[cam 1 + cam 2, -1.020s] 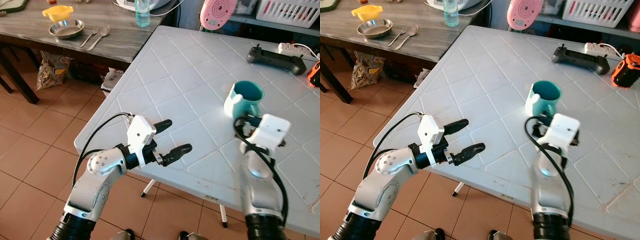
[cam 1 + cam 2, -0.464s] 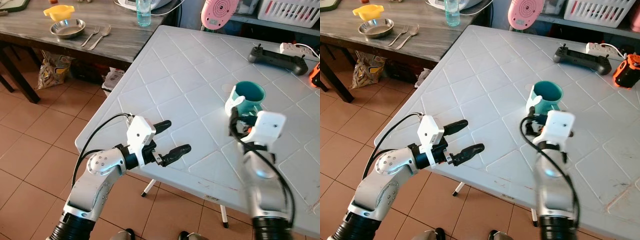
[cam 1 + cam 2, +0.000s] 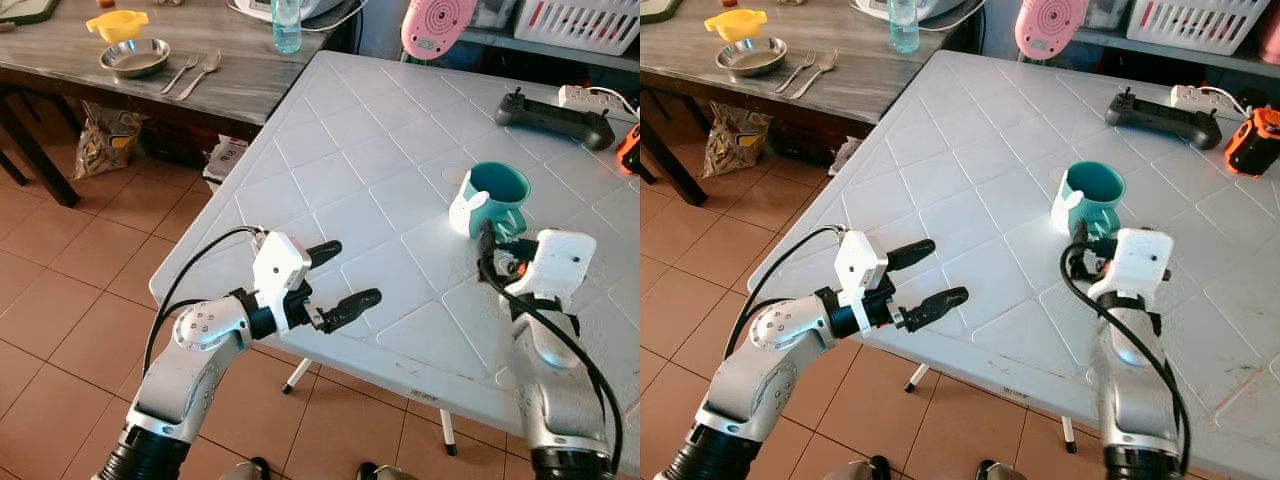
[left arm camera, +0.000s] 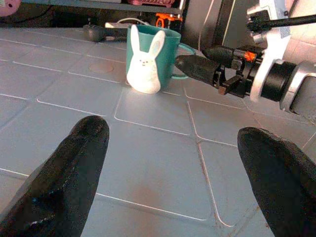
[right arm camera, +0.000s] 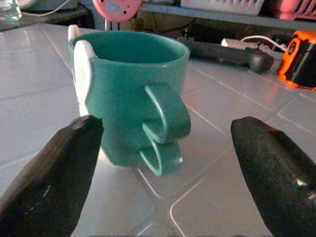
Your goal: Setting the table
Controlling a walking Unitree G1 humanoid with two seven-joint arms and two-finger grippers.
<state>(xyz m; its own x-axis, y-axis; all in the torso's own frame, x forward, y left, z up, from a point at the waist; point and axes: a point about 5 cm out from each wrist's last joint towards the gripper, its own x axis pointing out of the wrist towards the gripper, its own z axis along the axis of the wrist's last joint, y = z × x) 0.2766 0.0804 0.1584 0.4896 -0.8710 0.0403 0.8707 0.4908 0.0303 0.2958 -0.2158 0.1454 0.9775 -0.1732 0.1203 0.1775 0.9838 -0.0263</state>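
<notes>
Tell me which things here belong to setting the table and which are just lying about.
For the job:
teal mug, right gripper open beside its handle
metal bowl, fork and spoon on the wooden table

Lying about:
black controller
power strip
water bottle

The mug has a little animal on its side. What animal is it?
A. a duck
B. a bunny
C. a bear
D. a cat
B: the left wrist view shows a white bunny with two long ears and a small face on the side of the teal mug.
</notes>
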